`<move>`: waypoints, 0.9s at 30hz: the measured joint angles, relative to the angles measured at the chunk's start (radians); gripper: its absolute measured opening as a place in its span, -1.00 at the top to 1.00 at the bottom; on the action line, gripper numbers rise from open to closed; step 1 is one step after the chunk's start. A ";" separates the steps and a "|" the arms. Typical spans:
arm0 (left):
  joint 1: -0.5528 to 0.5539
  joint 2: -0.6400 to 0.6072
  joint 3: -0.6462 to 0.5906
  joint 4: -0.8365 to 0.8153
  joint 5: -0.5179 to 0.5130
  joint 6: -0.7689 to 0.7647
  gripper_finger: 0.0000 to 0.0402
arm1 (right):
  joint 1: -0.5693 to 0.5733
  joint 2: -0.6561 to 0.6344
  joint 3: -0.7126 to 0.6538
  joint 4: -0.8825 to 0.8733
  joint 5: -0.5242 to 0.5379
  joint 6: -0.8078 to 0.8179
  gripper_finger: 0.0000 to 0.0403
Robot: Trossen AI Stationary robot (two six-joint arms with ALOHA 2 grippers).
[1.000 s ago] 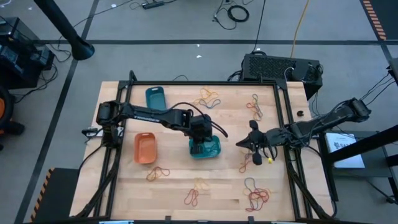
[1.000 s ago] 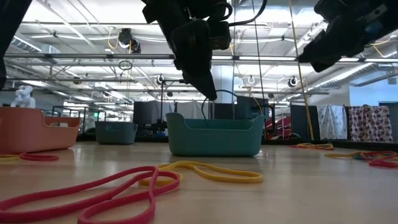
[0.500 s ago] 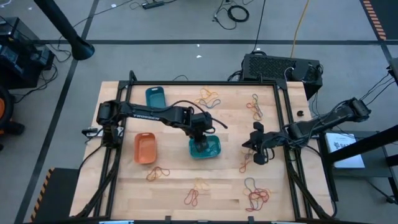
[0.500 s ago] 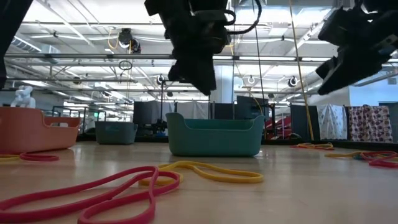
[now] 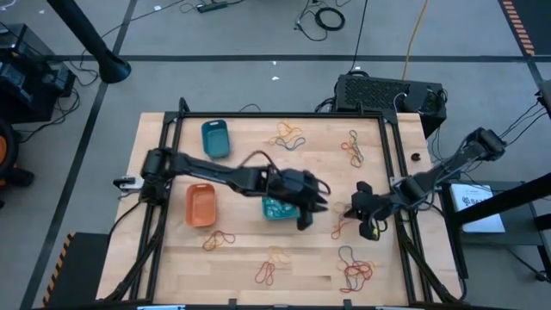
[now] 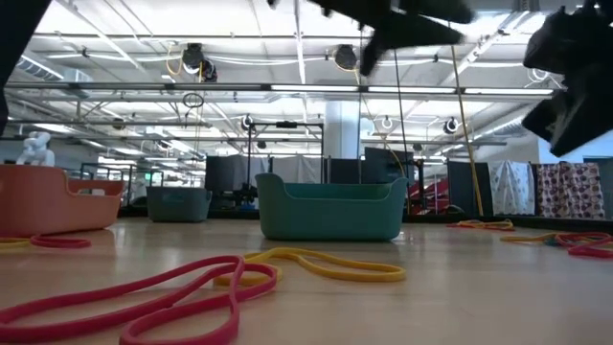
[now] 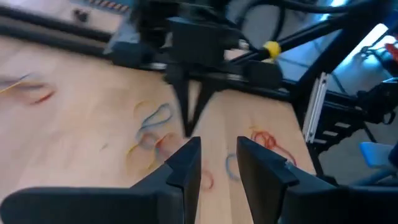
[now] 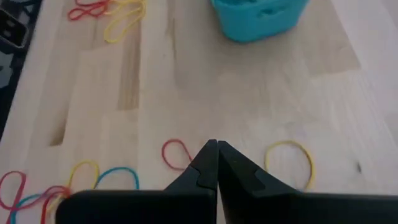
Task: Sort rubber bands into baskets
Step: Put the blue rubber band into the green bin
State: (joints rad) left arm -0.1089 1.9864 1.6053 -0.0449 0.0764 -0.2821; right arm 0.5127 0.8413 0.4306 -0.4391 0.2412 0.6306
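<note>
The teal basket [image 5: 274,209] stands mid-table, also seen in the low view [image 6: 330,209]. The orange basket [image 5: 201,205] is to its left, the blue basket [image 5: 215,138] at the far left. My left gripper [image 7: 217,163] hovers open and empty above the teal basket's right side [image 5: 315,198], pointing toward my right gripper. My right gripper [image 8: 216,145] [image 5: 356,203] is shut and empty, right of the teal basket, above a red band [image 8: 176,153] and a yellow band [image 8: 290,162]. Both lie flat on the wood.
Loose rubber bands lie in clusters at the far middle [image 5: 290,133], far right [image 5: 353,148], near left [image 5: 218,239], near middle [image 5: 274,269] and near right [image 5: 355,270]. A black frame [image 5: 392,172] borders the table. Red [image 6: 144,297] and yellow [image 6: 316,266] bands lie near the low camera.
My left gripper has risen from just above the teal basket, tipped from pointing down to nearly level, and swung toward the table's right edge. My right gripper has turned and moved a little toward the near edge, staying shut.
</note>
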 joint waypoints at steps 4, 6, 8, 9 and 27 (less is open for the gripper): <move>-0.013 0.089 -0.003 0.112 0.011 0.059 0.46 | 0.051 0.006 0.001 -0.160 0.050 0.187 1.00; -0.012 0.128 -0.001 0.165 -0.002 0.083 0.46 | 0.071 0.016 0.000 -0.242 0.090 0.296 1.00; -0.006 0.171 -0.002 0.224 -0.001 0.081 0.46 | 0.080 0.034 0.000 -0.282 0.124 0.383 1.00; -0.003 0.190 -0.002 0.241 0.007 0.079 0.46 | 0.082 0.044 0.000 -0.291 0.128 0.401 1.00; 0.004 0.141 0.044 0.125 0.089 0.082 0.46 | 0.080 0.304 -0.001 -0.303 0.147 0.449 0.52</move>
State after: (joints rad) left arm -0.1051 2.1273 1.6493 0.0797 0.1658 -0.2005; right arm 0.5930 1.1449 0.4294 -0.7421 0.3877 1.0798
